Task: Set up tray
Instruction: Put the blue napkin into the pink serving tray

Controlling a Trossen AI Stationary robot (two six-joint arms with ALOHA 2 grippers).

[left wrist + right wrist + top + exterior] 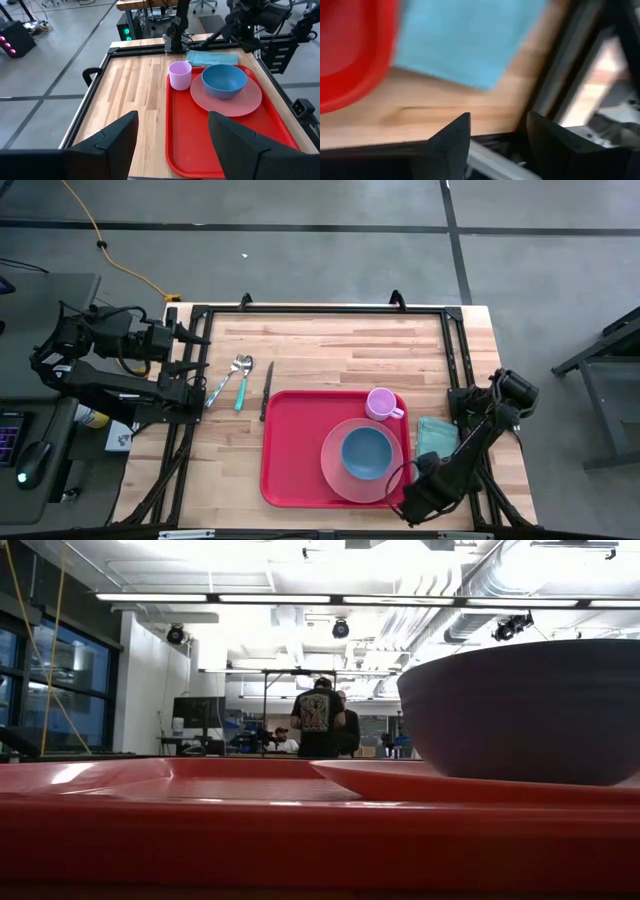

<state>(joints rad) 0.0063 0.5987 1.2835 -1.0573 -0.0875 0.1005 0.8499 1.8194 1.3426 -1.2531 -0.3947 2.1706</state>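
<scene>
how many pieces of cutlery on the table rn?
3, all on bare wood left of the tray: spoon, fork, knife, side by side. None visible on the tray; the bowl's inside is empty.

Overhead looks straight down; low camera (table-level) hugs the tray (300,840) rim.

Tray set right of centre on the table, cutlery to its left.

On the tray (290,450) the plate (335,470) sits toward the right with the bowl (367,452) on it; the cup (381,403) stands at the far right corner. A cloth (436,436) lies right of the tray. Spoon (220,385), fork (243,380) and knife (267,388) lie left.
</scene>
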